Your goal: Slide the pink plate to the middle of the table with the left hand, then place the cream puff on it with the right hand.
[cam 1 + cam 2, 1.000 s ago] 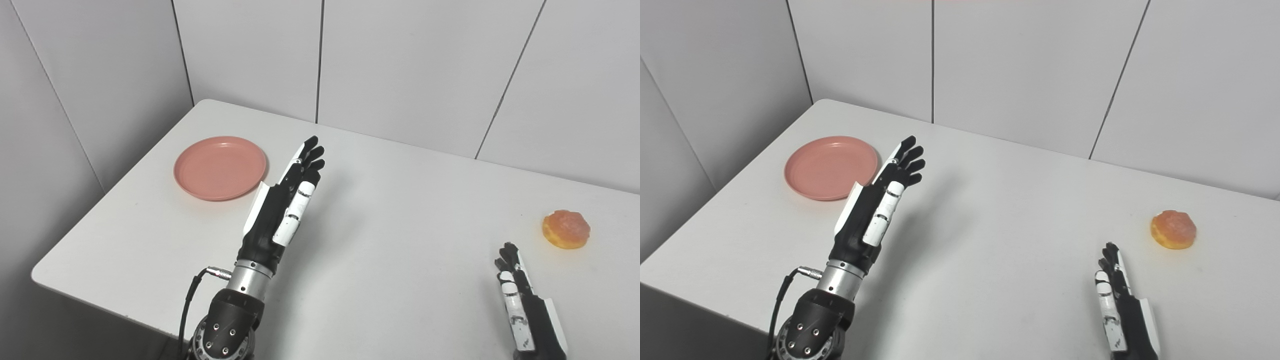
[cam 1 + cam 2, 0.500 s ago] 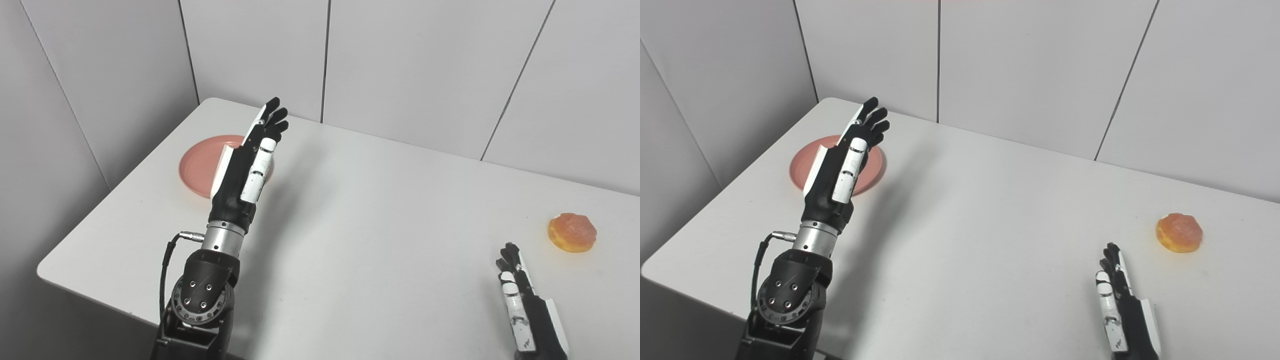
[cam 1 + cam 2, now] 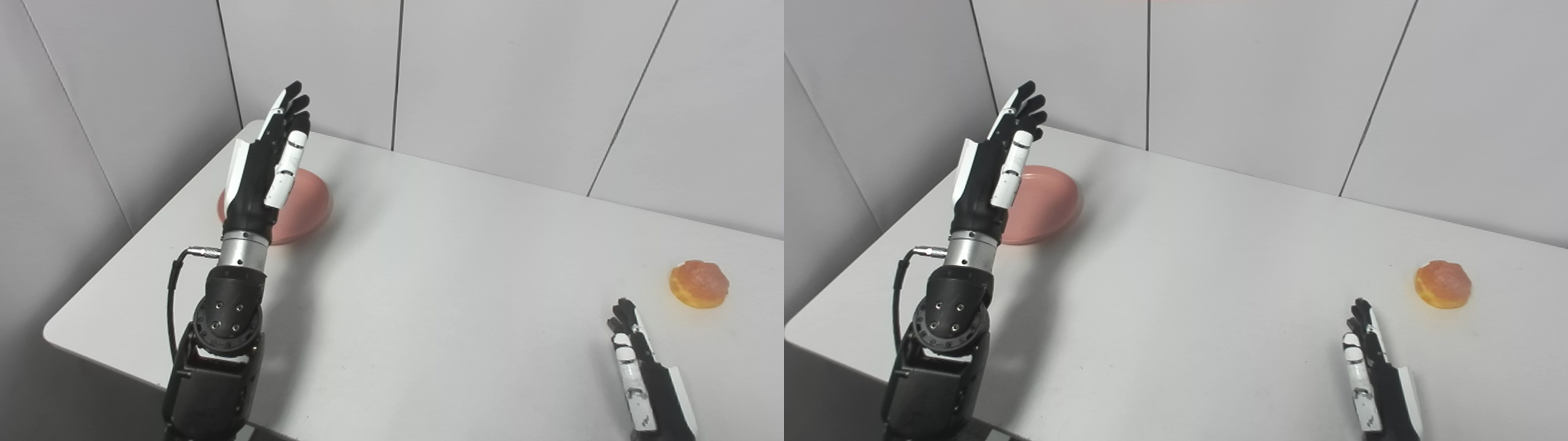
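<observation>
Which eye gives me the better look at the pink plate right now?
The right eye view: the pink plate shows its right half beside the raised left hand. In the left eye view the same hand covers more, leaving a narrower part of the plate's right side and a sliver at the left rim.

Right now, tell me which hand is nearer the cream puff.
Right. The right hand rests on the table just in front of the cream puff; the left hand is raised over the pink plate, far across.

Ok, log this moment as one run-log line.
stage: reaching for plate | left robot hand: open, raised over pink plate | right robot hand: open, idle | cream puff: untouched, table right
</observation>
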{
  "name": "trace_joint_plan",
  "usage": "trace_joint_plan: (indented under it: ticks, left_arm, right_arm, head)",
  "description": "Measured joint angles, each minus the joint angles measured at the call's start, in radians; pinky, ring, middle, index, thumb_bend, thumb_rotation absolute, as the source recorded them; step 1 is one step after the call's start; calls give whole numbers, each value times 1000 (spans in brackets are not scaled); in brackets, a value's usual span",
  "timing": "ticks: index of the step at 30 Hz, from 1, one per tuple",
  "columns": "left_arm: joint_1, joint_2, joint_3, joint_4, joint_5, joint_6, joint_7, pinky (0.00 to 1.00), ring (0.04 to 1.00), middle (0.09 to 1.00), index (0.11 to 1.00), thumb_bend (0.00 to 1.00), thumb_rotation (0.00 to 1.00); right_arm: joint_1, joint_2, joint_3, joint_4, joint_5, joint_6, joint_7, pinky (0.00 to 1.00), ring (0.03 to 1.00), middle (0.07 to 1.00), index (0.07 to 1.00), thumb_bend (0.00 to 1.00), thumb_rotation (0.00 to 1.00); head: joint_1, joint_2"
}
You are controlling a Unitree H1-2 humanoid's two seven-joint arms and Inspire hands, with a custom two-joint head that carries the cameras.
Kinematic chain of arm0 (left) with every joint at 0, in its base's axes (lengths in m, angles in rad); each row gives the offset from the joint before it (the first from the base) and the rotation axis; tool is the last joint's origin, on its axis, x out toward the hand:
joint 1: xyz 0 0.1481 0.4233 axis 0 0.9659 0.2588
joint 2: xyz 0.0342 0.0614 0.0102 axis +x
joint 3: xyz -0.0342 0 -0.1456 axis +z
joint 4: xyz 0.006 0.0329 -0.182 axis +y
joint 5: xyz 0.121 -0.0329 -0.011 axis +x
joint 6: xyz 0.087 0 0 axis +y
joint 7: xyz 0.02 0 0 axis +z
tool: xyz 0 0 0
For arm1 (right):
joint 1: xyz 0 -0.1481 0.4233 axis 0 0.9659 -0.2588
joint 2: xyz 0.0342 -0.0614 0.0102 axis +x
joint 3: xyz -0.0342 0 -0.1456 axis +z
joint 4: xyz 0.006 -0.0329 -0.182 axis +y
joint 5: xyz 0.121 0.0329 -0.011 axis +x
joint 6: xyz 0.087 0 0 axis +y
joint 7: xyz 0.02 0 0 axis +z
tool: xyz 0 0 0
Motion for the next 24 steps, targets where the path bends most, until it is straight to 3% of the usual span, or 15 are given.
trace_joint_plan:
  ticks: [7, 24]
  left_arm:
    - [-9, 72, 65, 94, -36, -59, 0, 880, 897, 917, 909, 456, 1000]
    - [-96, 157, 184, 279, -263, -44, -1, 902, 906, 921, 904, 452, 1000]
  right_arm:
    - [0, 0, -1, 0, 1, 0, -2, 995, 964, 968, 972, 22, 1000]
    - [1, -2, -3, 1, 13, 3, 4, 1000, 977, 982, 986, 18, 1000]
  head:
    - [3, 3]
    - [9, -3]
